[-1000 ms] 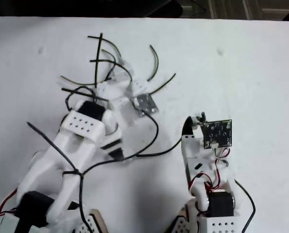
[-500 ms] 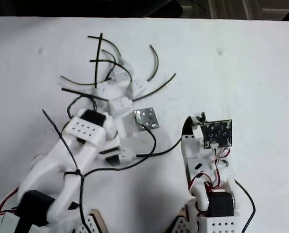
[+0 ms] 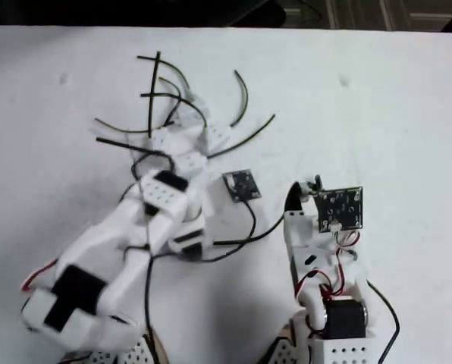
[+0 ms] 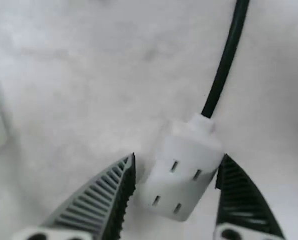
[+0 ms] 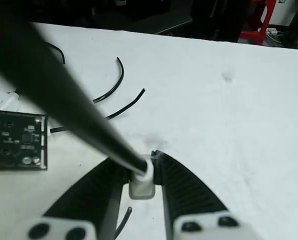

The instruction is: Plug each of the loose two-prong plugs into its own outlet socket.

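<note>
Left gripper (image 4: 178,161) open around a white moulded outlet socket block (image 4: 181,185) with paired slots facing the wrist camera, over the white table (image 4: 64,75); its black cord (image 4: 224,65) leads away. Right gripper (image 5: 140,172) closed on a small white two-prong plug (image 5: 141,189), prongs hidden. Step in hand, as judged: grasping the socket with the left gripper. The next move calls for closing the left gripper on the socket, then a lift. Other white connectors (image 3: 188,140) lie tangled farther back.

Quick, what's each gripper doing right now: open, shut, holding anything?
Left gripper: open around a white socket, not holding it yet.
Right gripper: shut on a white plug.
</note>
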